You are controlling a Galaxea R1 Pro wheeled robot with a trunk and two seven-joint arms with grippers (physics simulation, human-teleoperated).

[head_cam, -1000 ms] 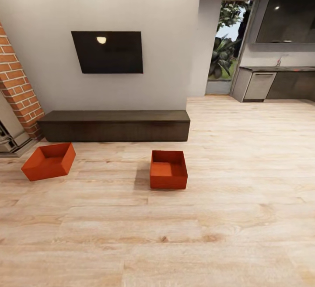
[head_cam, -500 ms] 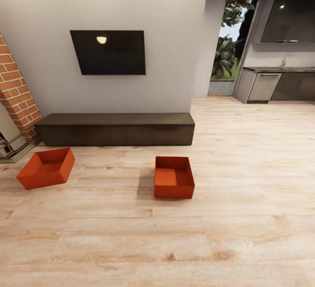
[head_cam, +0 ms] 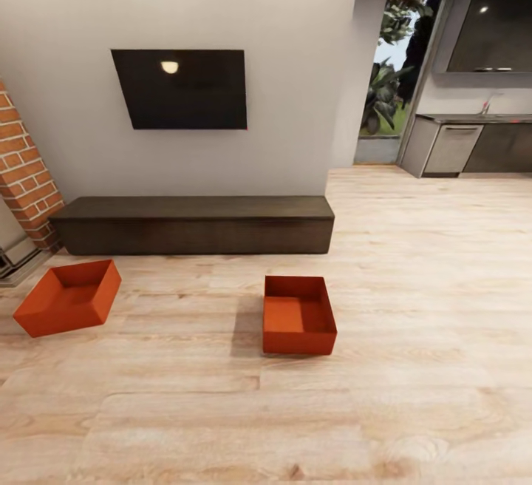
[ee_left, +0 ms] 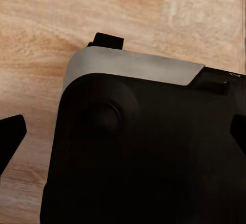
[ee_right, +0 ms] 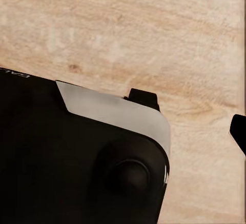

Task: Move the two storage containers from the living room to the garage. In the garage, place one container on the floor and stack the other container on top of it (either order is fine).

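Note:
Two orange-red storage containers sit on the pale wood-plank floor of the living room in the head view. One container [head_cam: 68, 297] lies at the left, turned at an angle, near the brick fireplace [head_cam: 26, 178]. The other container [head_cam: 298, 314] stands near the middle, squarely in front of the long dark cabinet [head_cam: 193, 223]. Both are empty and untouched. In the left wrist view my left gripper [ee_left: 123, 134] is open, its dark fingertips [ee_left: 10, 137] wide apart over my black base. My right gripper [ee_right: 123, 131] also looks open, with one fingertip [ee_right: 239, 129] at the frame's edge.
A black TV [head_cam: 179, 89] hangs on the grey wall above the cabinet. At the back right the room opens toward a dark kitchen counter [head_cam: 473, 141] and a glazed doorway with plants [head_cam: 391, 78]. Bare plank floor [head_cam: 414, 367] stretches ahead and to the right.
The whole head view has shifted: the camera has come closer, so both containers and the cabinet look larger and lower in the picture. The containers themselves have not moved.

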